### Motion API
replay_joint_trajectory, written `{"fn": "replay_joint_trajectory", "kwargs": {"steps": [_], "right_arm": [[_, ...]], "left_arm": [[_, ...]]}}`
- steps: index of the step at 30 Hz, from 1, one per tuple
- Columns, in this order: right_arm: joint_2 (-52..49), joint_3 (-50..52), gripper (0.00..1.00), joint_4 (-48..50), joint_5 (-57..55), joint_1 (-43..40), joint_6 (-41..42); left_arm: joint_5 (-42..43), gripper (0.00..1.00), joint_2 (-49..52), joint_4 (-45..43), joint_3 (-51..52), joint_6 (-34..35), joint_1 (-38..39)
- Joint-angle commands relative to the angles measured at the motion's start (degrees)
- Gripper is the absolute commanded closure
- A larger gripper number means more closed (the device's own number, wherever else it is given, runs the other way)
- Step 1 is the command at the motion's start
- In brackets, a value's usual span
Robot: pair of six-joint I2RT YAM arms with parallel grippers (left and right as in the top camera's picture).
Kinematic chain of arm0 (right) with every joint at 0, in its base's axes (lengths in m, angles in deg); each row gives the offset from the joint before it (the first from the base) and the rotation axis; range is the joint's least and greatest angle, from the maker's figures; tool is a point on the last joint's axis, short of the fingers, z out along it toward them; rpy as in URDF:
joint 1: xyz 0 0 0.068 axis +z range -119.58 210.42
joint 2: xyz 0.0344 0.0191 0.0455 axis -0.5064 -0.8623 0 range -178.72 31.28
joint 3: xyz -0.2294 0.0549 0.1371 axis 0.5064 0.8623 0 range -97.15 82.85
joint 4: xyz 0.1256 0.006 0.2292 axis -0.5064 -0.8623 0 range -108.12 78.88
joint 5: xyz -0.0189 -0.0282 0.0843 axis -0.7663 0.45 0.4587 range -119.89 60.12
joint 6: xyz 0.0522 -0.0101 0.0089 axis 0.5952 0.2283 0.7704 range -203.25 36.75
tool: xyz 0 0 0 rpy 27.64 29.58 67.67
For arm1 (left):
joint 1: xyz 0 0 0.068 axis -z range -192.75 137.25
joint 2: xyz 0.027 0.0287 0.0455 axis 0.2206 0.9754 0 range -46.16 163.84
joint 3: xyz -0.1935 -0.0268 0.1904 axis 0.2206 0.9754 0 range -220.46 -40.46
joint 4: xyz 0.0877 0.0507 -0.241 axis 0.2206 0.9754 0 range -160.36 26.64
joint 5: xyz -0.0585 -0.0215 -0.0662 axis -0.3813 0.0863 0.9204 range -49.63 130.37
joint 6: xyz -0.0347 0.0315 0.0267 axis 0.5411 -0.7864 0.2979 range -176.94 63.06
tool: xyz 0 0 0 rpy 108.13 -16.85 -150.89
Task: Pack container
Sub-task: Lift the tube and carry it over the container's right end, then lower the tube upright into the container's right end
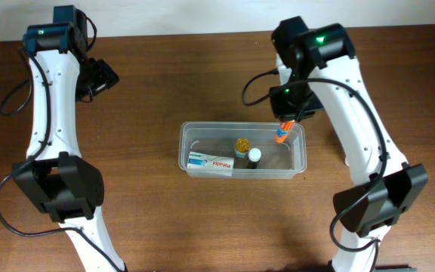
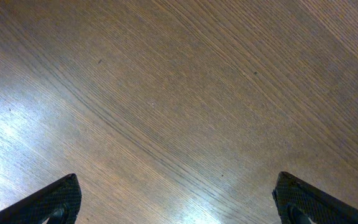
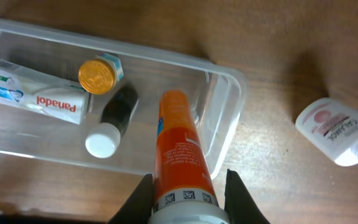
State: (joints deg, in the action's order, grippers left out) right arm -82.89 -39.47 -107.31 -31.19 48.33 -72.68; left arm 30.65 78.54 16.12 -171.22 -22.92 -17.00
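Grip check: right gripper (image 3: 188, 200) clamped on orange tube (image 3: 178, 143), nose over right end of container (image 3: 229, 78), centred on table (image 1: 202, 227). Risk: released this close to the end wall, tube catches the rim and tips out, or knocks white-capped bottle (image 3: 107, 134). Left gripper (image 2: 179, 208) spread wide, idle.

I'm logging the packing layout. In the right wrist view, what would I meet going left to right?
Panadol box → gold-capped bottle → orange tube → white bottle with pink label

right end of container (image 1: 202, 124) bare under orange tube (image 1: 282, 134), box (image 1: 210, 161), gold-capped bottle (image 1: 242, 144), white-capped bottle (image 1: 254, 156) crowd its left and middle
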Motion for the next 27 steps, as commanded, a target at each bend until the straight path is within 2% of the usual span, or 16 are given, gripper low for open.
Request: {"fn": "replay_joint_trajectory", "kwargs": {"steps": [1, 27], "right_arm": [[1.0, 0.2, 0.87, 1.0, -2.6, 1.2, 1.3], [0.9, 0.3, 0.87, 1.5, -2.4, 1.2, 2.6]], "left_arm": [[-0.6, 0.01, -1.6, 0.2, -0.6, -0.7, -0.2], [-0.6, 0.00, -1.6, 0.2, -0.6, -0.7, -0.2]]}}
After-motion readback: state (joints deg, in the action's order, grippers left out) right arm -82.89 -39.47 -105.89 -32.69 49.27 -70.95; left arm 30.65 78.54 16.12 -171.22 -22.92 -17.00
